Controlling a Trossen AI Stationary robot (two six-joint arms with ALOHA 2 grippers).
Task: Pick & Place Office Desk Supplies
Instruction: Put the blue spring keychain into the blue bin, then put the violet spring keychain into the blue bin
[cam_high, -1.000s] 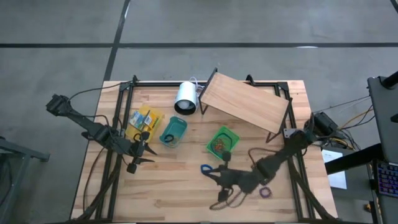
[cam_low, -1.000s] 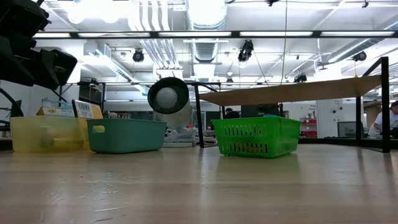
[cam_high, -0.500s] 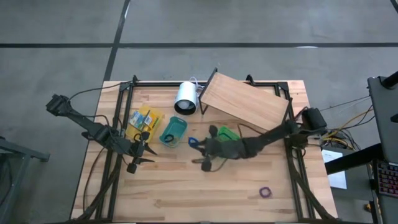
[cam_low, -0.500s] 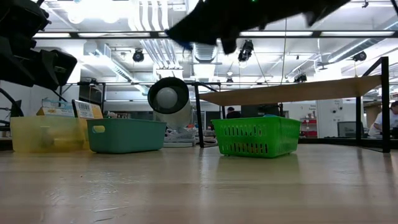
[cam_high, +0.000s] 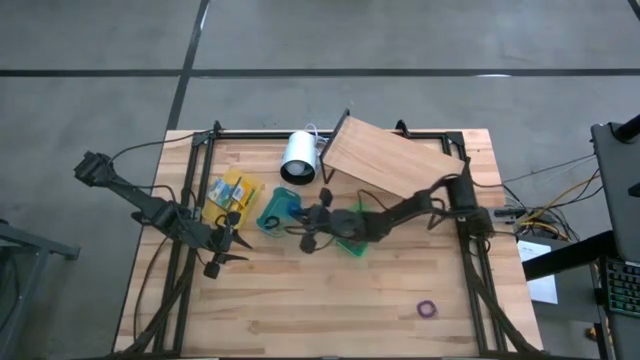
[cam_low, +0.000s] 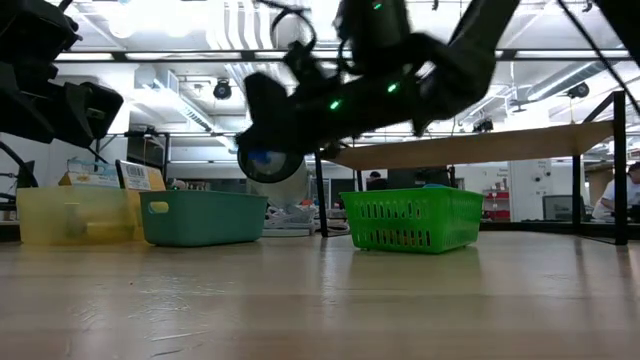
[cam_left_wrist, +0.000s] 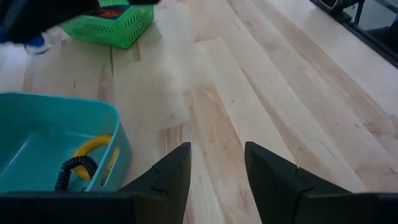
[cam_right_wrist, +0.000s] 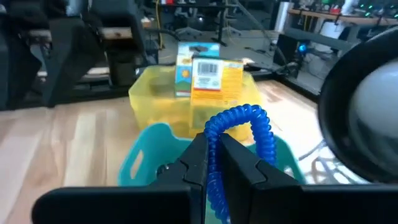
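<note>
My right gripper (cam_high: 299, 228) reaches in from the table's right and hangs over the near right rim of the teal bin (cam_high: 275, 210). It is shut on a blue spiral coil band (cam_right_wrist: 239, 124). In the teal bin lie a yellow coil (cam_left_wrist: 93, 144) and a black coil (cam_left_wrist: 73, 169). Beyond it stands the yellow bin (cam_right_wrist: 163, 94) with small boxes (cam_right_wrist: 208, 74) upright in it. My left gripper (cam_left_wrist: 214, 165) waits open above bare table, left of the teal bin. A purple band (cam_high: 428, 309) lies flat near the table's front right. My right gripper pinches the blue coil band at the lower part of its loop (cam_right_wrist: 213, 163) between its two fingers. The fingers come nearly level from the table's right. The loop stands up past the fingertips, lifted clear above the teal bin (cam_right_wrist: 143, 158).
The green basket (cam_low: 412, 220) stands right of the teal bin, under my right arm. A white cylinder (cam_high: 298, 157) lies at the far edge, next to a slanted wooden board (cam_high: 395, 168) on a black frame. Bare wood stretches along the table's near half.
My right gripper has carried the blue coil band from the near middle of the table toward the far left, past the green basket, to the teal bin. It has sunk lower and rolled somewhat on the way, staying shut on the band.
</note>
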